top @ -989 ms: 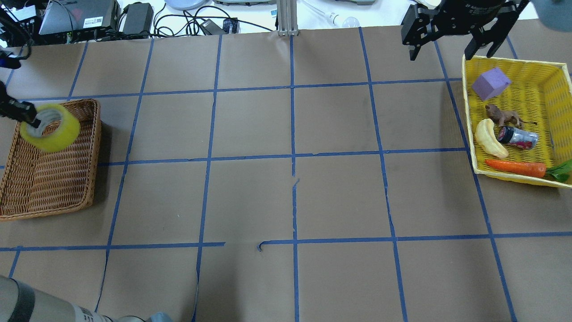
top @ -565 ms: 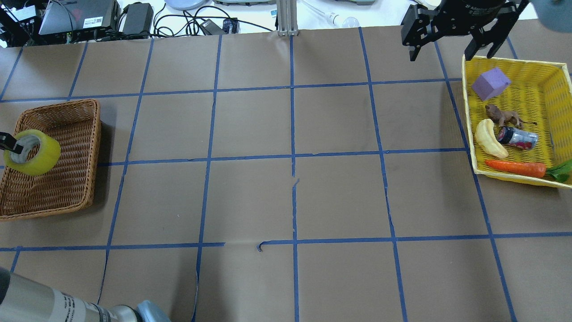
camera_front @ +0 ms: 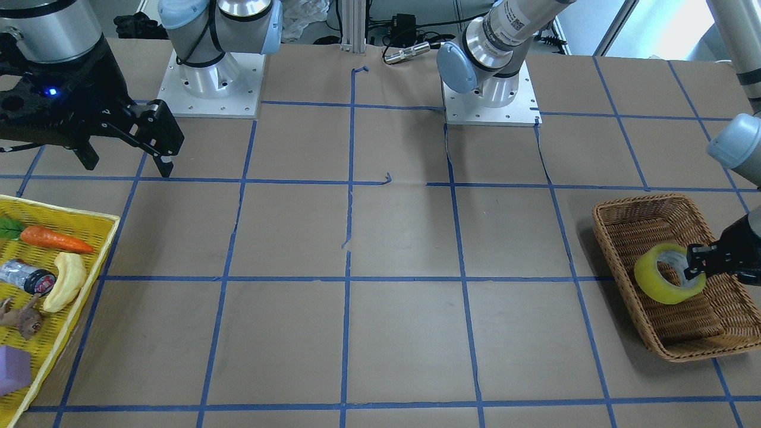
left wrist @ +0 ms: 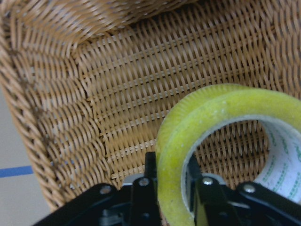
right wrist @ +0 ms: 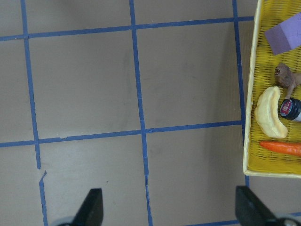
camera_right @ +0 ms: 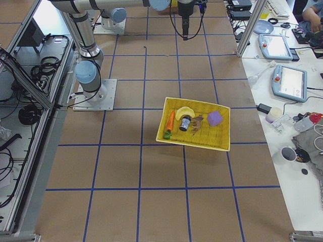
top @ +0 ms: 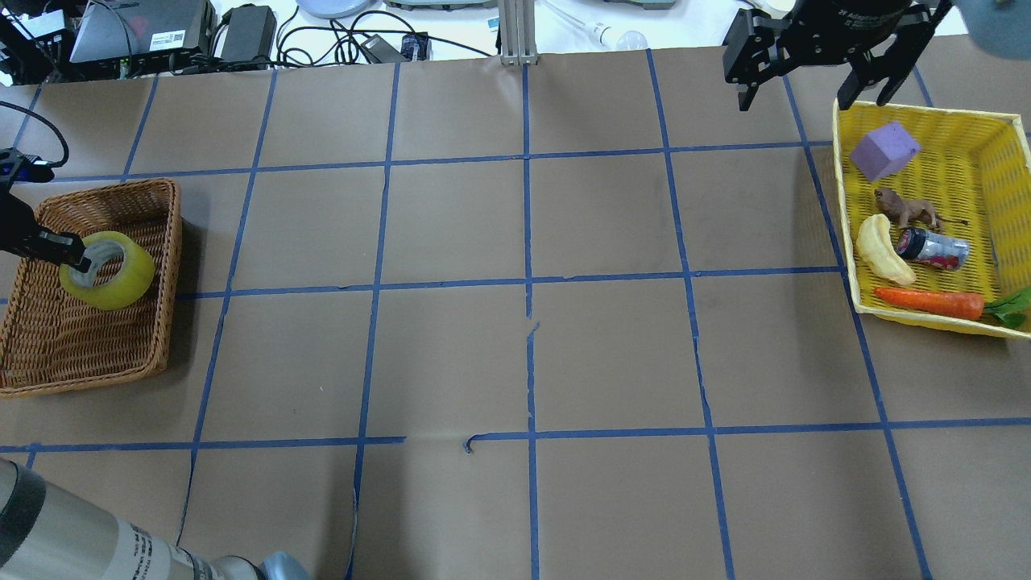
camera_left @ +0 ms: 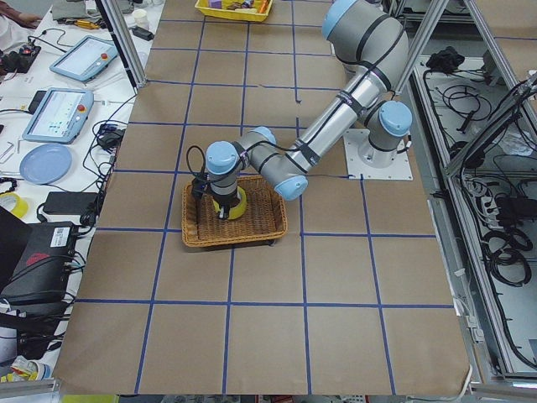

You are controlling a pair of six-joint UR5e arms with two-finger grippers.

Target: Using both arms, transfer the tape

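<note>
The tape (top: 121, 278) is a yellow roll with a pale core, held roughly flat inside the brown wicker basket (top: 171, 306) at the table's left end. My left gripper (top: 76, 256) is shut on the tape's wall, one finger inside the core and one outside. The left wrist view shows the roll (left wrist: 221, 117) pinched between the black fingers (left wrist: 143, 193), above the basket's woven floor (left wrist: 117, 94). It also shows in the front view (camera_front: 657, 279) and the left view (camera_left: 231, 206). My right gripper (top: 805, 84) is open and empty, high near the far right edge.
A yellow basket (top: 926, 110) at the right end holds a purple block (top: 884, 151), a toy animal (top: 906, 209), a banana (top: 882, 250), a can (top: 934, 247) and a carrot (top: 926, 301). Blue tape lines grid the brown table. Cables and devices lie beyond the far edge.
My left gripper carried the tape toward the robot and left, then back right within the wicker basket. The right arm has not moved.
</note>
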